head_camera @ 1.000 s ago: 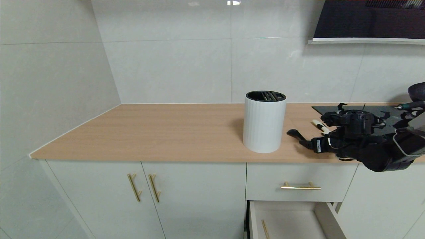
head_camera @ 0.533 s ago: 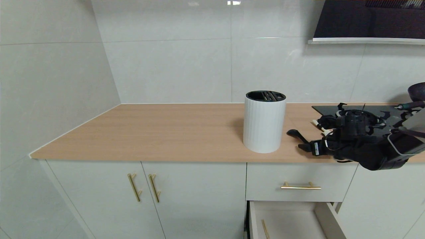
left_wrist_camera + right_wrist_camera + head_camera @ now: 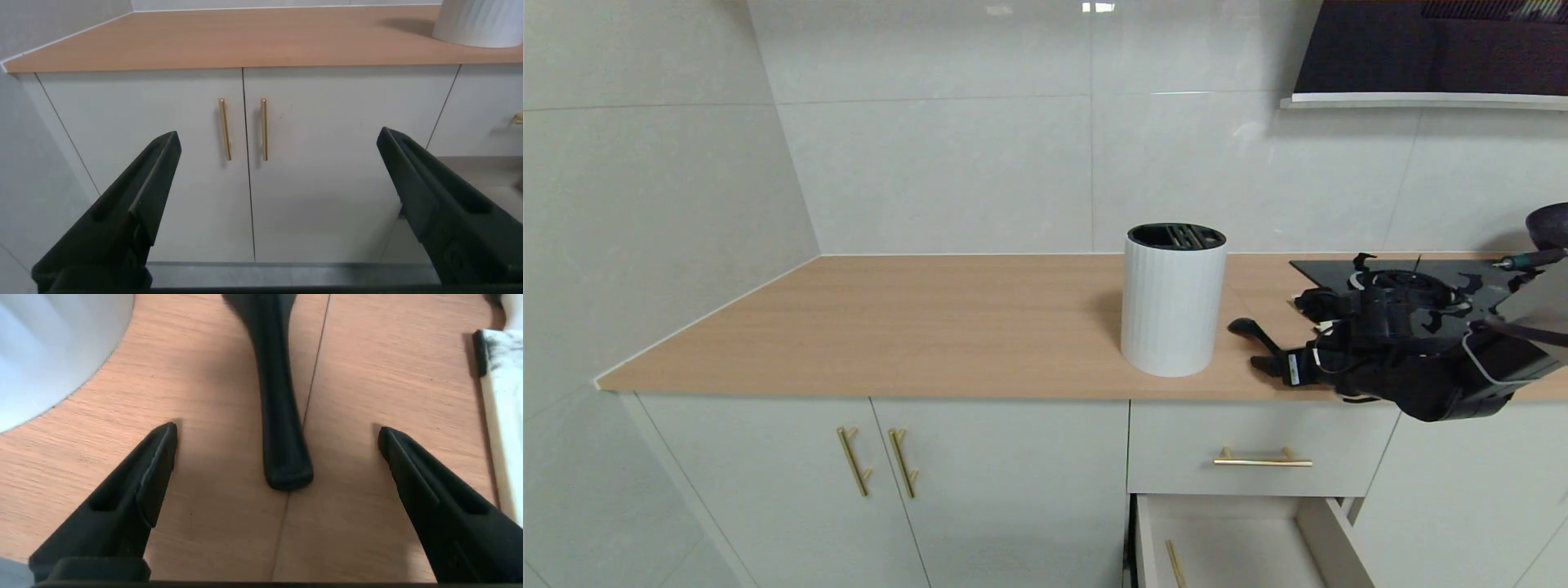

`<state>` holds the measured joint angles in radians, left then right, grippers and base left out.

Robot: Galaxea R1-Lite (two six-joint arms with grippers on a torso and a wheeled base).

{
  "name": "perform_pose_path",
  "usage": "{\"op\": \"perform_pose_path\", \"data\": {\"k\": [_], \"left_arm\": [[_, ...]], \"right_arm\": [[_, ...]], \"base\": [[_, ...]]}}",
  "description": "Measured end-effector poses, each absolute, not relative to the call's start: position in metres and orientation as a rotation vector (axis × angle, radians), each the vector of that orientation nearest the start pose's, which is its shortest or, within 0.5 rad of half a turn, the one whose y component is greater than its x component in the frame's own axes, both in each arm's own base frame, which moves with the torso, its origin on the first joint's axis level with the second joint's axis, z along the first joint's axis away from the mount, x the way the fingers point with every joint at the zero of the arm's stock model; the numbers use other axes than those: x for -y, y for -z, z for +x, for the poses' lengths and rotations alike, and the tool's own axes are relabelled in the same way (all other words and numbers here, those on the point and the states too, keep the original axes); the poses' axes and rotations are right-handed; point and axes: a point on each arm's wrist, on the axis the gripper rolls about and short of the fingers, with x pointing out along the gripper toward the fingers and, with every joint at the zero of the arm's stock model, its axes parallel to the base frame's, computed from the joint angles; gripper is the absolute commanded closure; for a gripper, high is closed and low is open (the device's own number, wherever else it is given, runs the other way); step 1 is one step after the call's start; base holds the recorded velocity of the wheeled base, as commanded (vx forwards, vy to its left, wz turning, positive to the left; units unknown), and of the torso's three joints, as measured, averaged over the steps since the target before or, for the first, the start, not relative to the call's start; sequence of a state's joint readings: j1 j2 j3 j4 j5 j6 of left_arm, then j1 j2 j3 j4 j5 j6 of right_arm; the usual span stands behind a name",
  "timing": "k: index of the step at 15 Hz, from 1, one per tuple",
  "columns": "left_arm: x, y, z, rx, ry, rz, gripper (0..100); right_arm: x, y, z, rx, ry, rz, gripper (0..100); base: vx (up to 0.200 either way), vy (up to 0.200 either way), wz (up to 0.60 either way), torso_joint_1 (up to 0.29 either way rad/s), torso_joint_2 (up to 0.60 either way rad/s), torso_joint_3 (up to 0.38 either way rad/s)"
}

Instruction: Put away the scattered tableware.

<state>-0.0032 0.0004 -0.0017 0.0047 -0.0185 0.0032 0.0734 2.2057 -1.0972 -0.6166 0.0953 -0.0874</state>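
Bright, even lighting from overhead. Glare patches noted high on the wall tiles. Soft shadow left of the white holder on the countertop.

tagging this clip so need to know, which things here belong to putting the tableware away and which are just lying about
Job in hand: black utensil, right hand open over its handle, white-handled utensil beside it, white ribbed holder.
Lying about: hob, dark pot, range hood, open drawer.
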Motion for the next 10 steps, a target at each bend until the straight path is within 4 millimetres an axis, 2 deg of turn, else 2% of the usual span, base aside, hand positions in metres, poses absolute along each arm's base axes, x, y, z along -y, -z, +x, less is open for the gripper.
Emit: {"op": "perform_pose_path", "data": {"k": [10], "left_arm": [[0.0003,-0.0755,-0.0229,-0.003,0.021,0.003,0]], "right_arm": [[-0.0330,-0.0711,0.4120,-0.492,-0.178,-0.051,100]], "base": [[0.000,0.000,0.00,0.000,0.00,0.000]]}}
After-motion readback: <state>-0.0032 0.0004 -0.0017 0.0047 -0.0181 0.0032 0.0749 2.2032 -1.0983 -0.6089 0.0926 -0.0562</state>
